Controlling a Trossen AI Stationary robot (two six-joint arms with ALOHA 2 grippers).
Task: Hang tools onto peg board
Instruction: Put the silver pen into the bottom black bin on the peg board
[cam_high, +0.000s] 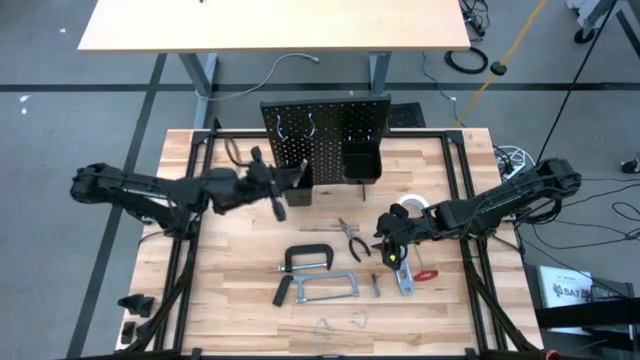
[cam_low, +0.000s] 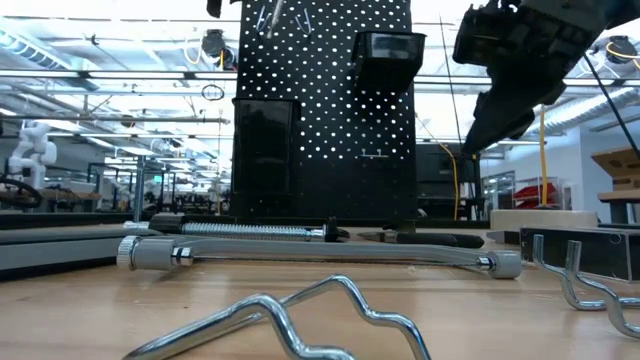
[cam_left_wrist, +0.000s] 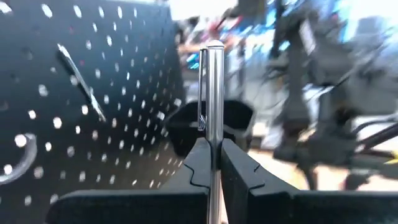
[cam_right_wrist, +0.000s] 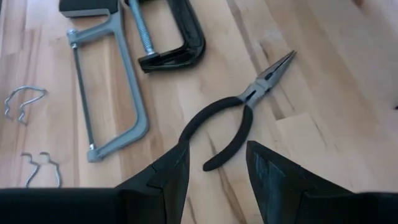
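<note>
- Left gripper jaws clamped on a silver pen, held upright just in front of the peg board
- Right gripper jaws apart, empty, above the pliers on the table
- Grey hacksaw and black C-clamp lie on the tabletop beside the pliers
</note>
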